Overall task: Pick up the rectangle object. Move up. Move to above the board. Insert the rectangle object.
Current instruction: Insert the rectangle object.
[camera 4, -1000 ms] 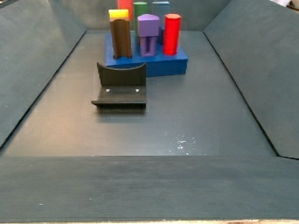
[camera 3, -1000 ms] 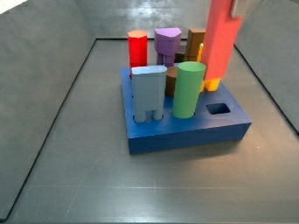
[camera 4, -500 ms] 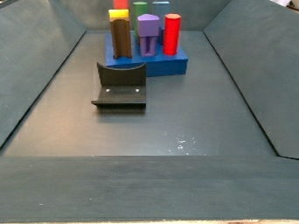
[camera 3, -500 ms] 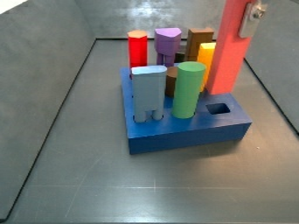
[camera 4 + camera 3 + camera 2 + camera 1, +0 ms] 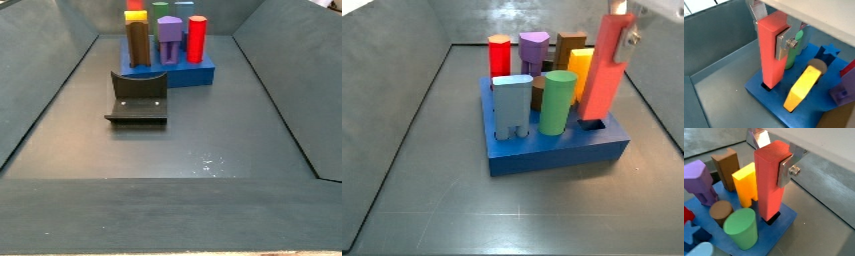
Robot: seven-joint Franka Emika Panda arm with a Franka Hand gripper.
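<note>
The gripper [image 5: 773, 165] has its fingers [image 5: 785, 170] closed tight on the rectangle object [image 5: 772, 183]. Below the fingers, the bar's foot is just above a square hole in the board [image 5: 784, 223].

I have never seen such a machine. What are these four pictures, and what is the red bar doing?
A robot arm works here. Its gripper, two silver plates, clamps the rectangle object, a salmon-red bar. Two pictures come from cameras on the arm's wrist, looking down along the bar. Two come from cameras fixed beside the table. On the floor lies the board, a blue block holding coloured pegs. In a side view the bar's lower end is just above a square hole at the board's corner. A dark fixture stands nearby.
</note>
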